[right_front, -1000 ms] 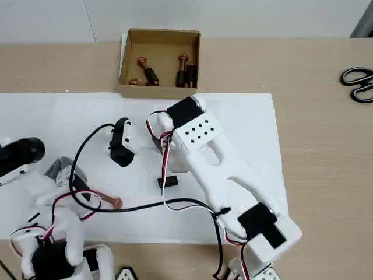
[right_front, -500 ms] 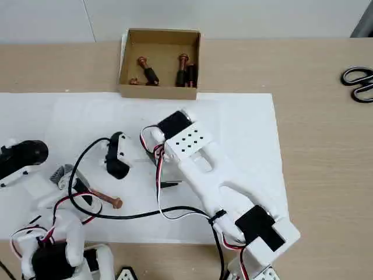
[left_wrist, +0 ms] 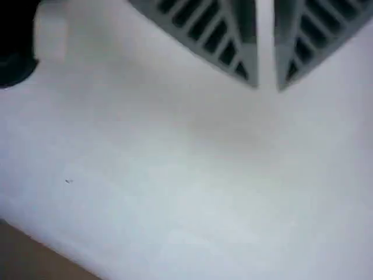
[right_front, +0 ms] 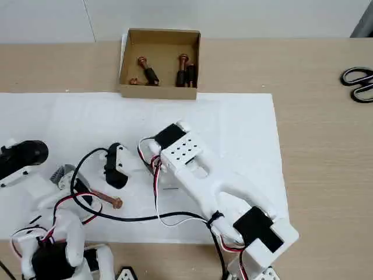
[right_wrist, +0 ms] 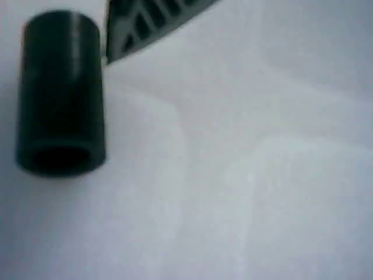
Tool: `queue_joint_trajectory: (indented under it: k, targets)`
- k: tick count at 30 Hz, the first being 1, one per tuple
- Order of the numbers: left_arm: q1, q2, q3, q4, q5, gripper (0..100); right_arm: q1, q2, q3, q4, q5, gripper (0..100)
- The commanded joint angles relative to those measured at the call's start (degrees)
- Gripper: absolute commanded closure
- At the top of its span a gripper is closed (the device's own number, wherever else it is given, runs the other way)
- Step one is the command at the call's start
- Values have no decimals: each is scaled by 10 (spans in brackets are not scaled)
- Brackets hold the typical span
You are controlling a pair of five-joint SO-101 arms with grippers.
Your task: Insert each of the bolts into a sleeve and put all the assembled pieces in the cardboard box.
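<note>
A black sleeve lies on its side on the white paper, close beside one grey finger of my open right gripper. In the high view my right arm stretches over the middle of the paper and covers that spot. A copper bolt lies bare on the paper at the near left, next to my left arm. My left gripper hangs over blank paper, its ribbed fingers together with nothing held. The cardboard box at the far edge holds bolts fitted in black sleeves.
The white paper sheet covers most of the table. A black cable loops across it from the black wrist camera. Scissors lie at the far right on the bare wood.
My right arm has swung toward the near left and come down over the black sleeve, which the high view showed before. The left arm and the bolt have stayed put.
</note>
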State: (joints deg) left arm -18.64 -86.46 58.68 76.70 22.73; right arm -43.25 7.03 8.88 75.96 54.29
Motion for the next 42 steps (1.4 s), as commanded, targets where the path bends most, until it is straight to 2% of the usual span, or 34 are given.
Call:
queue_joint_trajectory:
  k: [1,21,31,36,42]
  targets:
    - [-3,3,-21,4,0,993,-9,-25,18,-34,-4,809]
    - [-3,3,-21,4,-1,993,-22,-23,148,-159,-8,810]
    - [-3,3,-21,4,-2,993,-21,-23,157,-173,-8,813]
    - [-3,3,-22,3,-3,993,-21,-24,157,-169,-8,912]
    - [-3,3,-22,2,-3,993,-22,-27,155,-146,-8,956]
